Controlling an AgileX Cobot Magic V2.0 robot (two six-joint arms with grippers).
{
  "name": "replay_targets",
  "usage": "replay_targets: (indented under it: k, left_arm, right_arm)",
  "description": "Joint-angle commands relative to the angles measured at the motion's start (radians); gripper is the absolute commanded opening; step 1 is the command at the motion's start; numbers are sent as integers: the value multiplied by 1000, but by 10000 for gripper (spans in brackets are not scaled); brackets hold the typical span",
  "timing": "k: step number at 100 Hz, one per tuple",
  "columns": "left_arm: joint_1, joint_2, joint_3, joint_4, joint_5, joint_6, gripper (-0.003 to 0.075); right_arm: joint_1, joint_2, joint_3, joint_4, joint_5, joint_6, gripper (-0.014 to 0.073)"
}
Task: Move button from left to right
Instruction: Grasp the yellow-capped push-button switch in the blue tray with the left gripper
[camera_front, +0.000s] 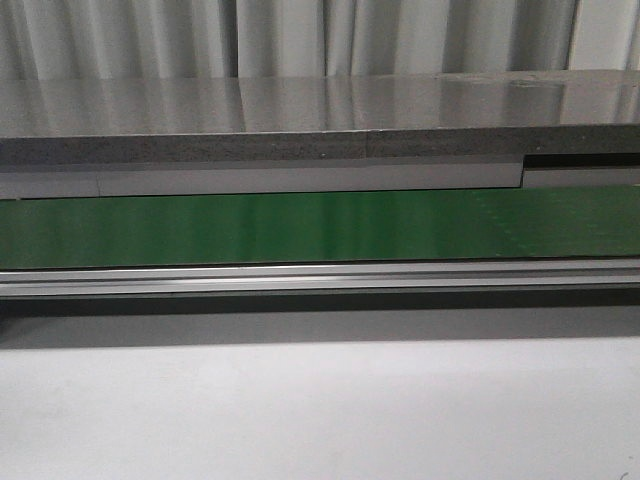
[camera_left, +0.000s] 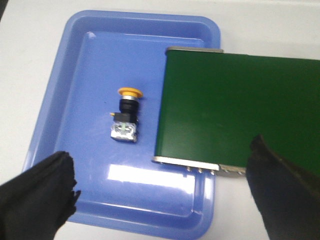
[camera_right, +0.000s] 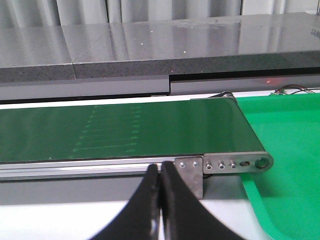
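The button, with a round yellow-orange cap and a dark blocky body, lies on its side in a blue tray, close to the end of the green conveyor belt. My left gripper hovers above the tray, open wide, its black fingers far apart with nothing between them; the button is some way beyond them. My right gripper is shut with nothing in it, just in front of the belt's metal side rail. Neither gripper nor the button appears in the front view.
A green tray sits at the right end of the belt. The belt runs across the front view, with a grey stone ledge behind it and a white tabletop in front.
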Motion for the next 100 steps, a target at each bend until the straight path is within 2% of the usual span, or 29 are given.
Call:
replay_targets:
  k: [1,22,38,100]
  left_arm:
    - [47,55,-86,9,-75,-10,670]
    - [146,265,-242,7,-104,-10,670]
    - [167,398,-319,5,-108,29,670]
    - [167,609,-324,2,-151,44,670]
  right_arm:
    - [3,-19,-15,-1,-90,0,-67]
    - [3,-19,-15,-1,-90,0,-67]
    - [3,-19,-15,-1,-90,0,-67]
    - [3,-19,-15,-1,-90,0,-67]
